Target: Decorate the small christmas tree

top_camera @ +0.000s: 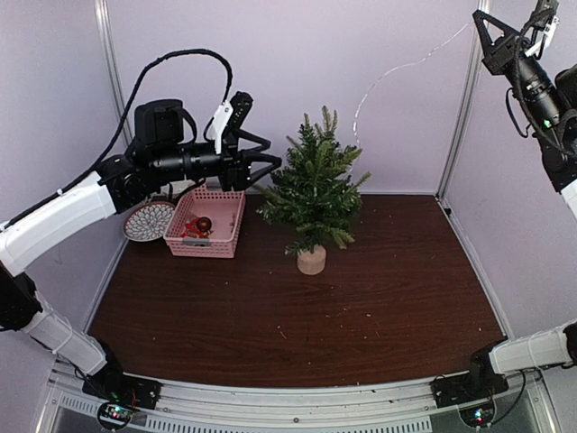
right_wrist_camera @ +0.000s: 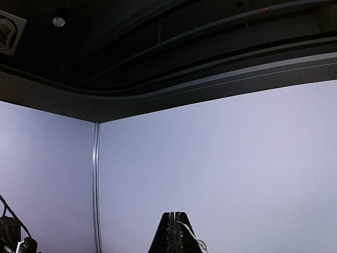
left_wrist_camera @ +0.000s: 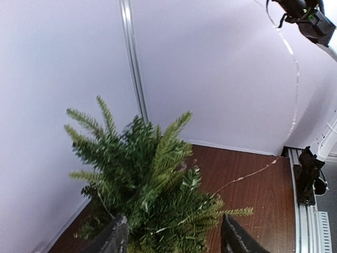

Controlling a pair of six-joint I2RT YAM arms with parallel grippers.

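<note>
Standing mid-table, the small christmas tree [top_camera: 314, 194] is catching 1 thin wire strand [top_camera: 397, 68]. Left gripper [top_camera: 273, 153] is hovering beside it, fingers [left_wrist_camera: 113, 240] spread, empty; high at front right, right gripper [right_wrist_camera: 175, 217] is pinching the strand. Best draping slowly w/o tugging.

small christmas tree [top_camera: 312, 189]: stands on the table [top_camera: 379, 298], a little behind its middle.
basket [top_camera: 206, 222]: on the table, just left of the tree; small ornaments [top_camera: 200, 225] lie in it.
dish [top_camera: 148, 220]: just left of the basket, by the left wall.
left gripper [top_camera: 269, 153]: high above the table, in front and to the left of the tree.
right gripper [right_wrist_camera: 175, 215]: high above the table's front right part.
strand [top_camera: 406, 65]: runs from the right gripper down and left to the tree.
</note>
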